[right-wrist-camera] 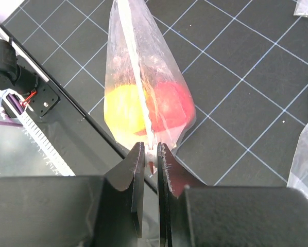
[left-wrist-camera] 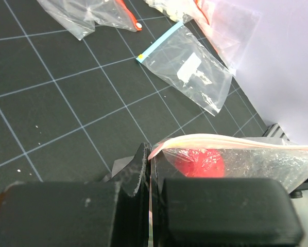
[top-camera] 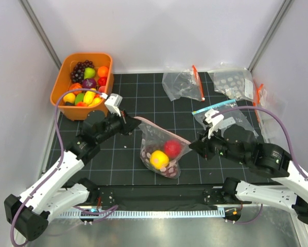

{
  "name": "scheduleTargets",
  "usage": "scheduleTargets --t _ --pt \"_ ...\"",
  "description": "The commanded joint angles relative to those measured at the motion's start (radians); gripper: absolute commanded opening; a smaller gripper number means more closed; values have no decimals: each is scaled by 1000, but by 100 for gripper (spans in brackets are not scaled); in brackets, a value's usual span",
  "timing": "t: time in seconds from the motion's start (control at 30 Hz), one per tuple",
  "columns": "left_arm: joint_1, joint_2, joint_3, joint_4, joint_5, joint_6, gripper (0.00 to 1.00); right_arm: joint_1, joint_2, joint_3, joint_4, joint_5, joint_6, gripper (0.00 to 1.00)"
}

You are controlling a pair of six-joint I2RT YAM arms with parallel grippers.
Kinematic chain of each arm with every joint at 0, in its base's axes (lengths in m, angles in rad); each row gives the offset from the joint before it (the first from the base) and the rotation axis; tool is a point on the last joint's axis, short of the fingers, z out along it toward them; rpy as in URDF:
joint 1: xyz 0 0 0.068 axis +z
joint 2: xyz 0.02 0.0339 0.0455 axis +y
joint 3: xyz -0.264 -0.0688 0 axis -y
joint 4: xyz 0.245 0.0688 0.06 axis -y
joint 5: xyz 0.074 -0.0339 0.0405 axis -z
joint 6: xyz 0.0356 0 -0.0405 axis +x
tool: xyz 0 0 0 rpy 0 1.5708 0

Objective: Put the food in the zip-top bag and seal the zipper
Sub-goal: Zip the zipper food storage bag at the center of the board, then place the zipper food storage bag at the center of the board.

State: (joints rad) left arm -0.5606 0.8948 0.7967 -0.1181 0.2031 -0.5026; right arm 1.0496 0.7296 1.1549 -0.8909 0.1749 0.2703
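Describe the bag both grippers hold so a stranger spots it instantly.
On the black gridded mat, look at the near-centre, between the left gripper and right gripper. The clear bag there holds a yellow fruit and a red fruit; the other bags behind it lie flat.

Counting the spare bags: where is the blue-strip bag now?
Top view: the blue-strip bag lies right of centre, partly under the right arm, near the dotted bag.

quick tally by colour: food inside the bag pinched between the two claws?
Yellow piece: 1
Red piece: 1
Dark purplish bunch, looks like grapes: 1
Total in the zip-top bag: 3
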Motion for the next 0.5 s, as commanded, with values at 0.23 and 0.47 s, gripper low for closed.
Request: scheduleTargets --t 0.23,0.47 --pt "39 9 62 -57 -185 21 0 1 -64 -24 -10 44 29 59" --pt "99 96 186 -144 -319 26 0 1 -67 -52 76 98 50 70"
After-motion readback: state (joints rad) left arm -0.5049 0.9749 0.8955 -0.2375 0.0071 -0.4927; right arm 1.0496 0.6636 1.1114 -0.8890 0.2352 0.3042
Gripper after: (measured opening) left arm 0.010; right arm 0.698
